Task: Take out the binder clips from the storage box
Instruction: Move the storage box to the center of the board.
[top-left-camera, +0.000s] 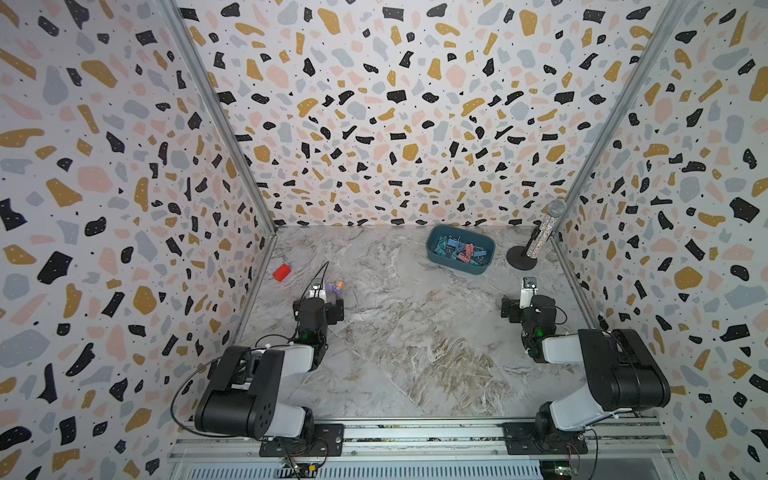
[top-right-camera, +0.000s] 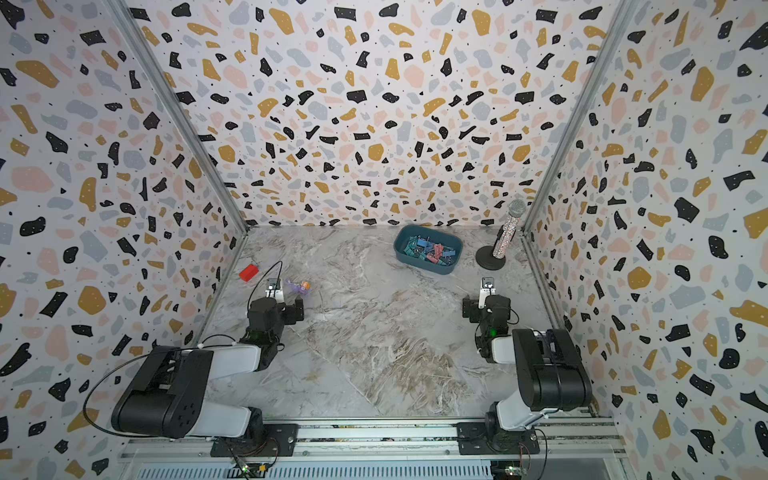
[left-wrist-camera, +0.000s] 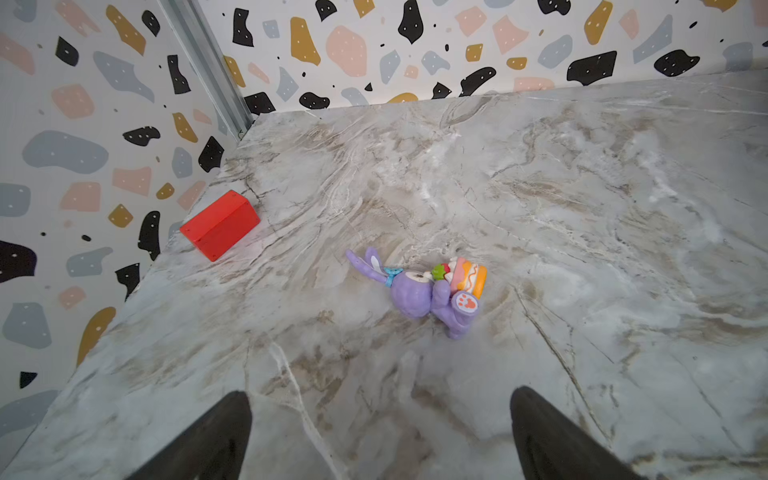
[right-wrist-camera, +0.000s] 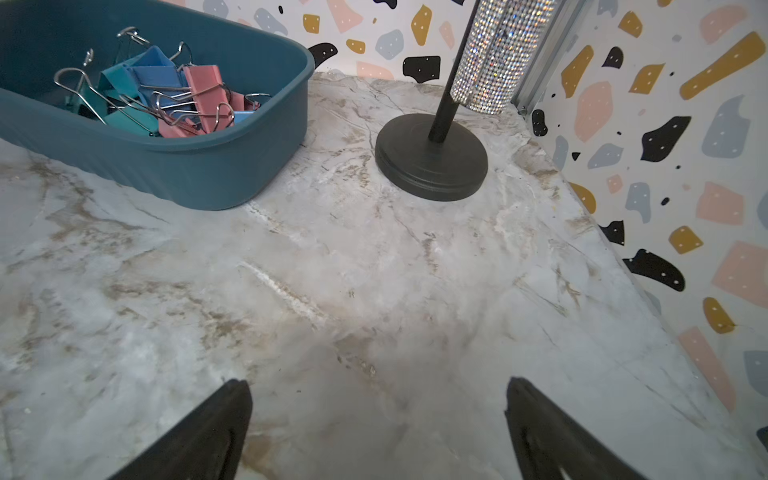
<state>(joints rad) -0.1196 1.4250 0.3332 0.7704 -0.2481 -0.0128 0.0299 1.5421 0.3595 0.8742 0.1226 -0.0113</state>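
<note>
Nearest the camera, a metal rail (top-left-camera: 415, 434) runs along the near edge of a marble-patterned table (top-left-camera: 415, 340). Two black-and-white robot arms are bolted to it, the left arm (top-left-camera: 245, 395) and the right arm (top-left-camera: 615, 374), both folded low and reaching toward the far edge. The left gripper (left-wrist-camera: 380, 395) has its two dark fingers spread wide with nothing between them, over bare table near the left edge. The right gripper (right-wrist-camera: 378, 382) is likewise spread wide and empty, near the right edge. The box (top-left-camera: 460, 268), a dark teal tub with rounded corners, sits by the far edge toward the far right corner, as seen in both top views. The clips (right-wrist-camera: 166, 91) lie piled inside it, a tangle of teal, blue and pink with silver wire handles. From the right gripper the box is ahead and to its left, with a stretch of bare table between. From the left gripper it is well apart, across the table. Near the box, in the far right corner, a glittery microphone (top-left-camera: 544, 232) leans on a black round-based stand (top-left-camera: 521, 259). A red block (left-wrist-camera: 220, 224) lies at the left edge. A small purple rabbit toy (left-wrist-camera: 419, 291) holding a pink-and-orange cake lies on its side just ahead of the left gripper, with an orange paw print on its foot.
</note>
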